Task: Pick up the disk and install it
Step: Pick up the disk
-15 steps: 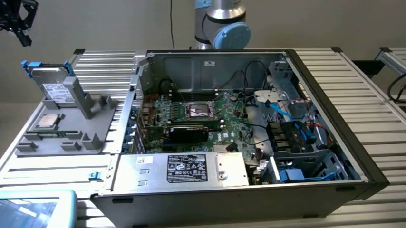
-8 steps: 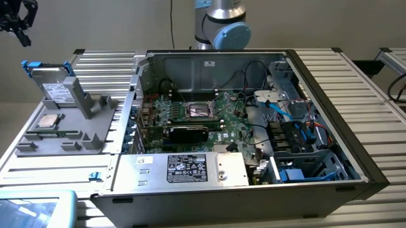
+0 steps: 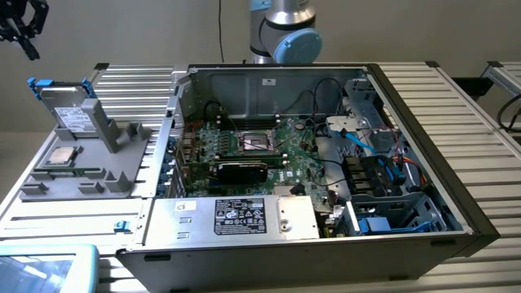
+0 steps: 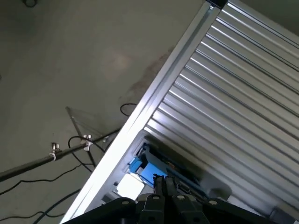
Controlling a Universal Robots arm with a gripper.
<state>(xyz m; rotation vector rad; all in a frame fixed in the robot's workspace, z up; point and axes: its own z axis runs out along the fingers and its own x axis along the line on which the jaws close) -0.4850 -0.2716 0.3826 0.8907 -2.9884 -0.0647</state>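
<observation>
The disk (image 3: pixel 69 108), silver-grey with a white label and a bright blue carrier, stands on edge in a grey holder (image 3: pixel 97 162) on the exterior view's left. High above it, near that view's upper left corner, hangs my black gripper (image 3: pixel 24 39), apart from the disk. In the wrist view the gripper (image 4: pixel 164 181) has its fingers pressed together with nothing between them. It looks down from a height on the disk (image 4: pixel 148 171) with its blue frame and white label.
An open computer case (image 3: pixel 456 201) with motherboard, cables and a silver box (image 3: pixel 244 217) with a black label fills the ribbed metal table (image 3: pixel 464 116). A square CPU chip (image 3: pixel 63 156) lies in the holder. The arm's base (image 3: pixel 285 30) stands behind the case. Cables (image 4: pixel 70 144) lie on the floor.
</observation>
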